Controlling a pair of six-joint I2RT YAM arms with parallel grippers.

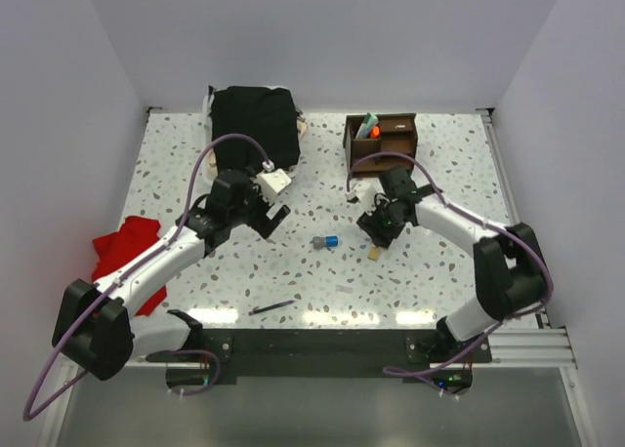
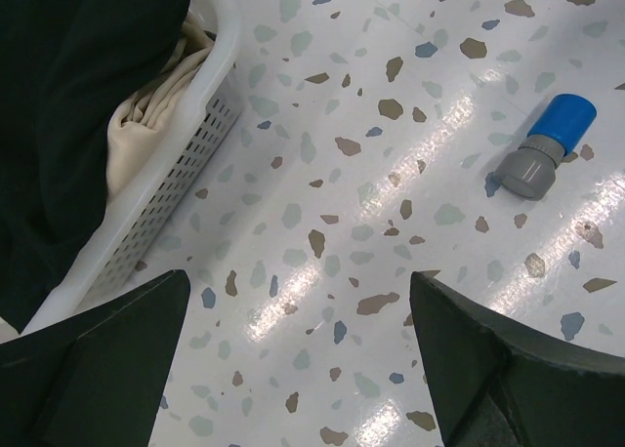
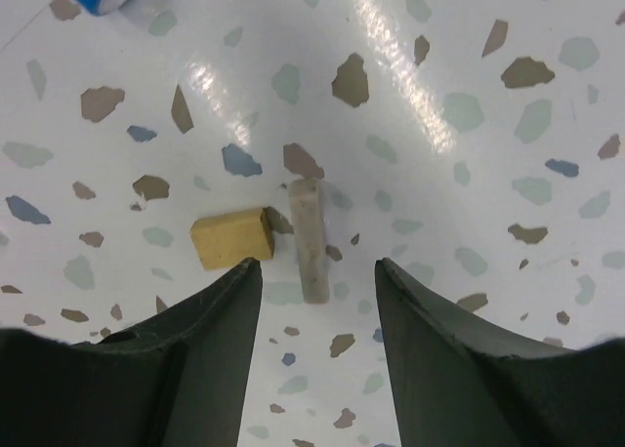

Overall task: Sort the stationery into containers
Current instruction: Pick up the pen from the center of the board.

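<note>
Speckled tabletop (image 1: 430, 271), with a black cloth (image 1: 254, 120) draped over a white basket (image 2: 186, 164) back left and a red cloth (image 1: 122, 244) at the left edge. The brown organiser (image 1: 383, 140) is back right. Left hand (image 2: 300, 283) is spread wide and empty, near the basket. Right hand (image 3: 318, 267) is spread too. A black pen (image 1: 271, 307) lies out front and the blue-grey sharpener (image 2: 542, 154) is between the hands. The tan eraser (image 3: 231, 237) and a pale stick (image 3: 311, 237) lie side by side under the right hand.
</note>
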